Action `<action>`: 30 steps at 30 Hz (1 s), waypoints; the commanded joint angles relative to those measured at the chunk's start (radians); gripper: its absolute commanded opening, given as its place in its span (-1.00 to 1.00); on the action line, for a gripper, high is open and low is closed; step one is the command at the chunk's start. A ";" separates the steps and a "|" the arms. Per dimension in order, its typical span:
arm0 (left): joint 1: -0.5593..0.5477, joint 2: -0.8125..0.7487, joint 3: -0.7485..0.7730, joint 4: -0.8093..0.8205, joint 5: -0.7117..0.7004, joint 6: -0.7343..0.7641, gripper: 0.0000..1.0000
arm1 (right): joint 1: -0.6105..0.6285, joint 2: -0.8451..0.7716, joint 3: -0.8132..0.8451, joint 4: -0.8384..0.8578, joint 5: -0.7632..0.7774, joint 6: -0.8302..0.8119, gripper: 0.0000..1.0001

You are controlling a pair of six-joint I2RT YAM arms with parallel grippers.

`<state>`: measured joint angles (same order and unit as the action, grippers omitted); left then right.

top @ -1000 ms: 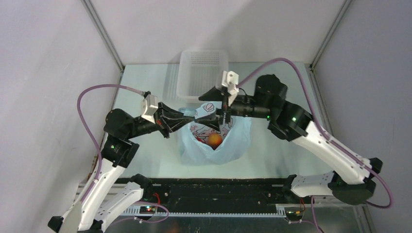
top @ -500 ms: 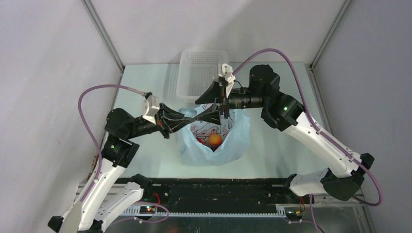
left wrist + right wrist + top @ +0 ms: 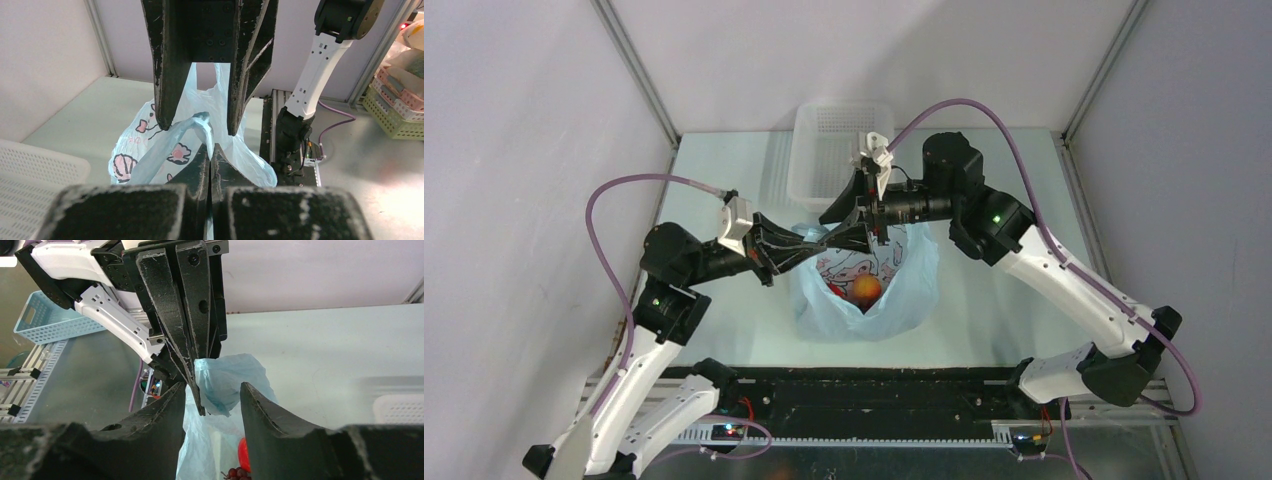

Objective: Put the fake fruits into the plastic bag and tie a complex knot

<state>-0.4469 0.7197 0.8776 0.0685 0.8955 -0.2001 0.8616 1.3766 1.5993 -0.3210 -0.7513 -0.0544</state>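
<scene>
Left gripper [image 3: 210,152] was clamped on the bag [image 3: 902,285] handle [image 3: 198,121] over the table [image 3: 734,180] middle; right gripper [image 3: 212,390] stood half-open, jaws straddling that handle.

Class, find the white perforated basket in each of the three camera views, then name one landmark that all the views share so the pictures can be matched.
Top external: the white basket sits at top centre.
Left wrist: the white basket fills the bottom-left corner.
Right wrist: only a sliver of the white basket shows, low at the right edge.
Shared landmark: the plastic bag, light blue, near the middle of every view.
</scene>
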 commanded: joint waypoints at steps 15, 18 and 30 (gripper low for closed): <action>-0.003 -0.007 -0.006 0.030 0.009 0.002 -1.00 | 0.016 0.013 0.077 -0.003 -0.010 -0.008 -0.70; -0.003 -0.012 0.019 -0.031 -0.012 0.034 -0.24 | 0.020 0.005 0.080 -0.003 0.006 -0.009 -1.00; -0.001 -0.039 0.333 -0.506 -0.171 0.274 0.91 | -0.002 -0.037 0.087 -0.023 -0.007 -0.032 -1.00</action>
<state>-0.4469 0.6716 1.1275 -0.3492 0.7765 -0.0143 0.8661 1.3819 1.6348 -0.3431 -0.7425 -0.0685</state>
